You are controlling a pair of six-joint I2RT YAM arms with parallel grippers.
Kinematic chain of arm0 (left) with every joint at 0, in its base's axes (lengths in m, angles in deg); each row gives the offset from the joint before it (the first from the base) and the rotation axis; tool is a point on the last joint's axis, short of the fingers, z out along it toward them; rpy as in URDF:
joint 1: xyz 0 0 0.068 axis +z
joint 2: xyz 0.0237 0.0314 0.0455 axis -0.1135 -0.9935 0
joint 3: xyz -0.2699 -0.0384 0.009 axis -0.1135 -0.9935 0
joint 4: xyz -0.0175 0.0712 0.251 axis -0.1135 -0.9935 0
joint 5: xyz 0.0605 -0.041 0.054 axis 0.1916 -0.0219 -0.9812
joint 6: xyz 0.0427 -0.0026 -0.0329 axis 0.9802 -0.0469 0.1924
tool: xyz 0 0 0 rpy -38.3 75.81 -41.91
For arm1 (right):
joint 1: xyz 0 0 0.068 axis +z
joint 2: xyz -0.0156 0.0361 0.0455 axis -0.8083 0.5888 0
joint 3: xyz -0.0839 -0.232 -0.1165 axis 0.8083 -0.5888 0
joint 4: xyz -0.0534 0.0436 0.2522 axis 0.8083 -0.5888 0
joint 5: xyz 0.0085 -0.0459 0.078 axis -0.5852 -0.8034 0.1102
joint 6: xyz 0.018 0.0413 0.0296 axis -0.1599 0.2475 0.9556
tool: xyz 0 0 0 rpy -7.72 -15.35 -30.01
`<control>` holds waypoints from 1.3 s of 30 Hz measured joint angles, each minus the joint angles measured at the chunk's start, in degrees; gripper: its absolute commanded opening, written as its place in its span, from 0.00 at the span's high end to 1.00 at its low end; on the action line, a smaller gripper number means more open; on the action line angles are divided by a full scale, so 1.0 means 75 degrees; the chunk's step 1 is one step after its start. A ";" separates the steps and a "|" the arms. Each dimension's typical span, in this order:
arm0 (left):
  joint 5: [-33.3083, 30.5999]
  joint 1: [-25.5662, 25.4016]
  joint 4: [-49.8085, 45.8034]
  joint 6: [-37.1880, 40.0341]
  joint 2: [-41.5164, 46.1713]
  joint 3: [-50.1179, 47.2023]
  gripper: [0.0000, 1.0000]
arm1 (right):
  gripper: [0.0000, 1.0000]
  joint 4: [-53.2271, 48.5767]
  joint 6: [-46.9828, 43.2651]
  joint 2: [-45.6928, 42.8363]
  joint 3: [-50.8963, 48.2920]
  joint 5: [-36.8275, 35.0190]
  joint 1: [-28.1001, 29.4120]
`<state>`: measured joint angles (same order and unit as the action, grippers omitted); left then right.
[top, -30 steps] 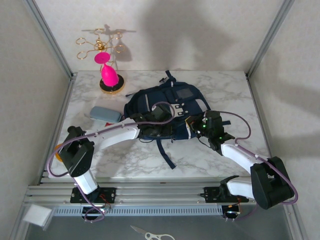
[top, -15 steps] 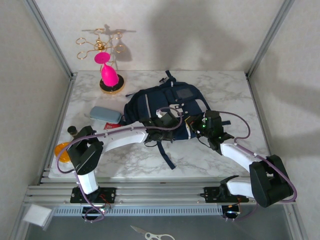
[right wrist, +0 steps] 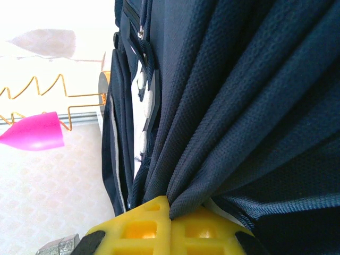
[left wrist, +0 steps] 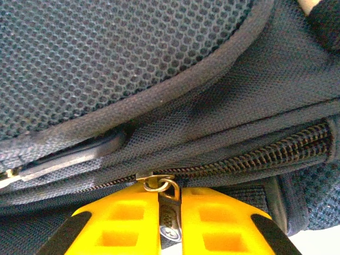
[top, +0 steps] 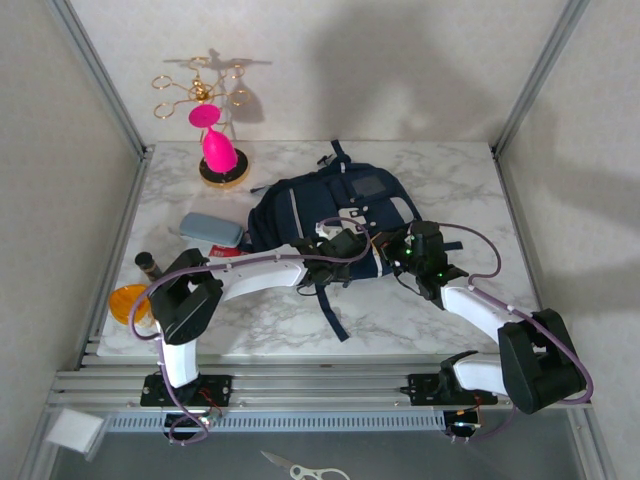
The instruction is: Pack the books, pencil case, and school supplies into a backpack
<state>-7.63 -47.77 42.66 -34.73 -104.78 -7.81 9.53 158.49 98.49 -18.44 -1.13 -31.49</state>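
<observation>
Left gripper, now closed after sliding rightward, pinches the zipper pull on the backpack; right gripper stays clamped on its fabric.

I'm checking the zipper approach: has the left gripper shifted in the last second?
Yes. Seen from above, the left gripper has slid rightward along the backpack's near edge, toward the right gripper, and now pinches the zipper pull.

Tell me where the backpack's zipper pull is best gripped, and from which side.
Grip the flat tab of the zipper pull, below its brass ring, approaching from the side it hangs toward, one finger on each face. It is thin and hangs clear of the backpack fabric; the left gripper is closed on it that way.
</observation>
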 measured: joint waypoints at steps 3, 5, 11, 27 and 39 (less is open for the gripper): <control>0.0128 0.0020 0.0023 0.0003 0.0198 -0.0041 1.00 | 1.00 0.0000 -0.0052 -0.0012 0.0000 0.0015 -0.0114; 0.0268 0.0067 0.0085 0.0012 0.0460 -0.0117 1.00 | 1.00 0.0000 -0.0093 -0.0023 0.0000 0.0076 -0.0233; 0.0962 0.0338 0.0597 0.0216 0.1376 -0.0650 1.00 | 1.00 -0.0052 -0.0539 0.0047 0.0055 0.0772 -0.0813; 0.2428 0.0772 0.1719 0.0670 0.1690 -0.1416 1.00 | 0.61 -0.0877 -0.2471 0.2422 0.2477 0.2139 -0.2206; 0.2806 0.0766 0.2250 0.0676 0.1498 -0.1413 1.00 | 0.51 -0.1929 -0.1909 -0.0198 0.1142 0.1215 -0.0694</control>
<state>13.42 -42.02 59.53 -29.66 -93.54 -18.41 -4.94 144.17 97.00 -9.87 7.98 -36.70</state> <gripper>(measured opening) 0.055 0.513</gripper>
